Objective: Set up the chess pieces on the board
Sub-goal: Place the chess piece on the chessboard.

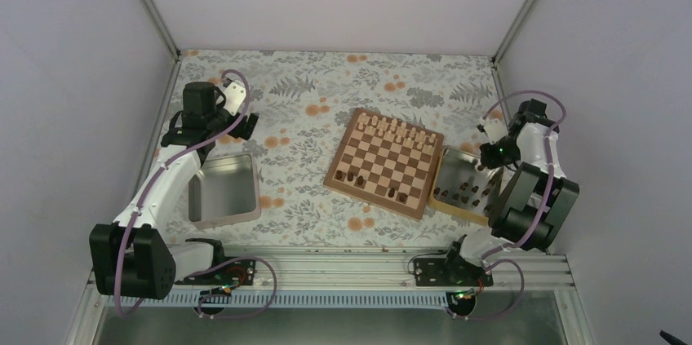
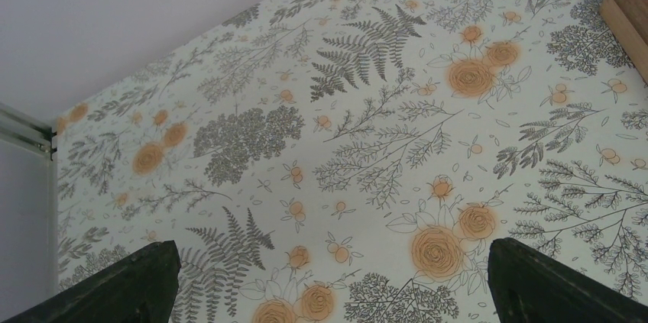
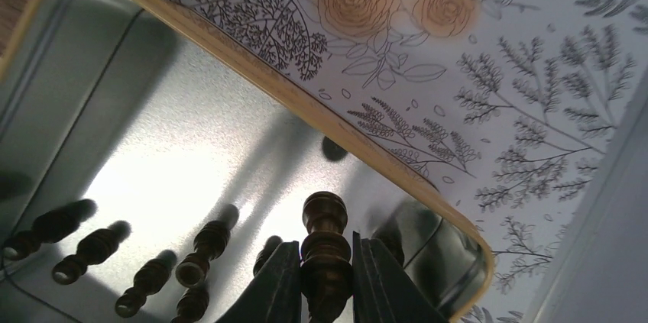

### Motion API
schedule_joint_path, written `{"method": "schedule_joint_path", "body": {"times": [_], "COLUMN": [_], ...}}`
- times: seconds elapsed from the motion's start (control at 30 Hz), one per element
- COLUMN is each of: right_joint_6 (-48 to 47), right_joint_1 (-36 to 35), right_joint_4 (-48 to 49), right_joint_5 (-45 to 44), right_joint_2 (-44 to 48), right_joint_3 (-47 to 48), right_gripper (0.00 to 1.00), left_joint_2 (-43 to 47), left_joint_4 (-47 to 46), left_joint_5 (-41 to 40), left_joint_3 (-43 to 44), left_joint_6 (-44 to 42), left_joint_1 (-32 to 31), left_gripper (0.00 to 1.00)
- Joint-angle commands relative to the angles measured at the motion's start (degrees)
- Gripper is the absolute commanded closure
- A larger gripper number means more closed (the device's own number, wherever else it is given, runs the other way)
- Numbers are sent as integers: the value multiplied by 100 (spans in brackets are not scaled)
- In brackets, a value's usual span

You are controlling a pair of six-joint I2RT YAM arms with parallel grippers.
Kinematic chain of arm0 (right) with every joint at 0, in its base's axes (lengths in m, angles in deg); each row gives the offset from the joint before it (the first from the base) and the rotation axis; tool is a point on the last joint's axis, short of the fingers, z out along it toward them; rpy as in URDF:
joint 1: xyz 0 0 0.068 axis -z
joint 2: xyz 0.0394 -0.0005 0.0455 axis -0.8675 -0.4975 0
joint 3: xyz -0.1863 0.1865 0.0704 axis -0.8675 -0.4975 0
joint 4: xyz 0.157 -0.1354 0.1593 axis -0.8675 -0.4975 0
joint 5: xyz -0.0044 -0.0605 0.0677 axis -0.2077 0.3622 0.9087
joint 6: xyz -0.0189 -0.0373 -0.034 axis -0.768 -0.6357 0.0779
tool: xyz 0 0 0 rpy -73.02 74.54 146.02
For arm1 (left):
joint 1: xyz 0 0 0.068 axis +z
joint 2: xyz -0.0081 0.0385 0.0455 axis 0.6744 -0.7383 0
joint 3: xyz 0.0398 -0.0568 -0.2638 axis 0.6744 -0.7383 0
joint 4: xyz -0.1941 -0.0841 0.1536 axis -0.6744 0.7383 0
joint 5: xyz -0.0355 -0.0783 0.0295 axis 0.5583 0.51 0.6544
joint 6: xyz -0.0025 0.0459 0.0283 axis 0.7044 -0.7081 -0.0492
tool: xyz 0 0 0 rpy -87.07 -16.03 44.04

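Top of chess piece (image 3: 324, 214) cut off at frame edge.
Right tool (image 3: 325, 250) pinches it; left tool (image 2: 330, 250) spread wide, holding nothing.

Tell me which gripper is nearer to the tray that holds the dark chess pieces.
The right. The right gripper is over the tray, jaws closed on a dark piece. The left gripper, open, hangs over the flowered cloth on the other side of the board.
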Motion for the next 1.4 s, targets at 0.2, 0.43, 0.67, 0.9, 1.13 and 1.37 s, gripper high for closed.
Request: {"method": "schedule_joint_path", "body": {"times": [0.2,0.43,0.67,0.9,1.13,1.37], "right_joint_6": [179,875,1006,1002,1013,1018], "right_joint_1": [-891,-2745,-3755,-4712,-5480,-5721], "right_joint_4": [-803,-1339,-1286,-1105,-902,-490], "right_joint_5": [181,254,823,800,527,482], "right_joint_2": [538,652,575,253,131,173], "right_joint_3": [729,1485,1582,1498,1141,527], "right_gripper": [86,86,86,86,86,86], "left_joint_2": [99,143,158,165,124,6], "left_joint_4": [-50,-85,-182,-311,-332,-285], "left_joint_5": [72,12,-102,-238,-205,-207], "left_joint_3": [78,76,21,-64,-68,-8], "left_joint_6": [14,35,36,18,27,45], "left_joint_1": [1,15,20,38,54,59], "left_gripper": [0,0,0,0,0,0]}}
